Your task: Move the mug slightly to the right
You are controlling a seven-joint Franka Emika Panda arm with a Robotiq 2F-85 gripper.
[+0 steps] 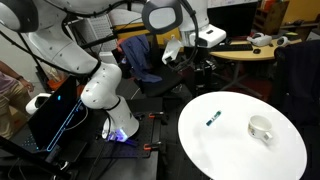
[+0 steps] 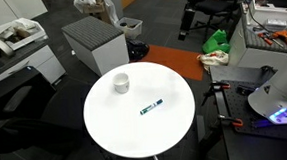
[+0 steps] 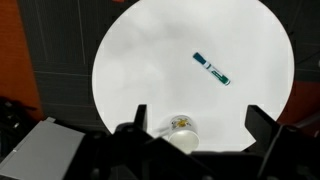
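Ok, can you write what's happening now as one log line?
gripper: open, empty | mug: on round white table, not held | green marker: on table, apart from mug

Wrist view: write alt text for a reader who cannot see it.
A small cream ceramic mug stands on a round white table, framed by the open black gripper at the bottom edge. A thin green marker lies apart, farther up.
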